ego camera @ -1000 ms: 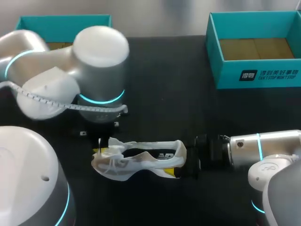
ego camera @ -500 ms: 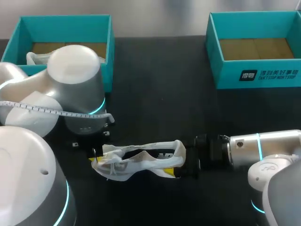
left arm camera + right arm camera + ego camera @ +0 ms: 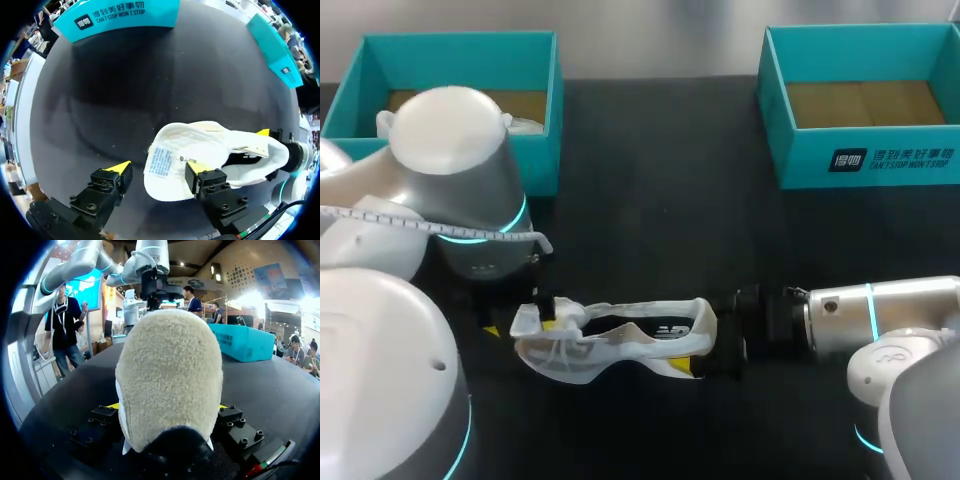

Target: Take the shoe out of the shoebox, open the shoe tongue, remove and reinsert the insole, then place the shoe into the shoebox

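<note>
The shoe sits upright on the black table, outside both teal shoeboxes. My right gripper is clamped on its heel. My left gripper hangs spread wide, one finger over the tongue, the other over bare table.

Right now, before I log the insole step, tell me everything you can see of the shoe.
The shoe is white and low-cut, with loose white laces, lying on the black table between the two arms. Its heel, fuzzy and beige from behind, sits clamped in the right gripper. Its tongue, with a printed label, is folded forward over the toe; one finger of the open left gripper rests against it.
</note>
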Robot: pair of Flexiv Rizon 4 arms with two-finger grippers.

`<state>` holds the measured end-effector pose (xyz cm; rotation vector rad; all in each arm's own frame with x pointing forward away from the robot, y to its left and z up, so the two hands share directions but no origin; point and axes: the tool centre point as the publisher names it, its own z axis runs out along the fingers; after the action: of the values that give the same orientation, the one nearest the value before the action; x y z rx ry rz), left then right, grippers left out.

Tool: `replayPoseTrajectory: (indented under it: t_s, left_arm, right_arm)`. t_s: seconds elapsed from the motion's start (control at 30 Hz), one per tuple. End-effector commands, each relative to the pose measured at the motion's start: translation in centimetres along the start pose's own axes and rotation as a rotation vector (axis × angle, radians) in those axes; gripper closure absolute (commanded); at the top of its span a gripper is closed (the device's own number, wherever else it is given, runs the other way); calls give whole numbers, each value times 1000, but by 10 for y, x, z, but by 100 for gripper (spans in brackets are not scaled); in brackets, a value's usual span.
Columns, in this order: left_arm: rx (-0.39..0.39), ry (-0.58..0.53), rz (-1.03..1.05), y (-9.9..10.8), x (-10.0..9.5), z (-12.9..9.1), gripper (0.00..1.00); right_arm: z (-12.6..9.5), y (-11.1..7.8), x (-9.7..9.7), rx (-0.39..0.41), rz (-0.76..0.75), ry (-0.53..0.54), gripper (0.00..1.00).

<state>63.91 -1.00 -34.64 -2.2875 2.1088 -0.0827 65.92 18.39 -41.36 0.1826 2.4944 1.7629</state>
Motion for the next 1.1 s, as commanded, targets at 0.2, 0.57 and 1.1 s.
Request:
replayPoseTrajectory:
  t_s: [0.2,0.57,1.1]
  left_arm:
    - [48,123,79,3,8,-62,50]
    - [84,163,247,3,48,-98,44]
    - [49,250,798,-9,92,-128,100]
  right_arm:
    - [2,-1,0,5,0,1,100]
    - [2,-1,0,5,0,1,100]
    - [2,-1,0,5,0,1,100]
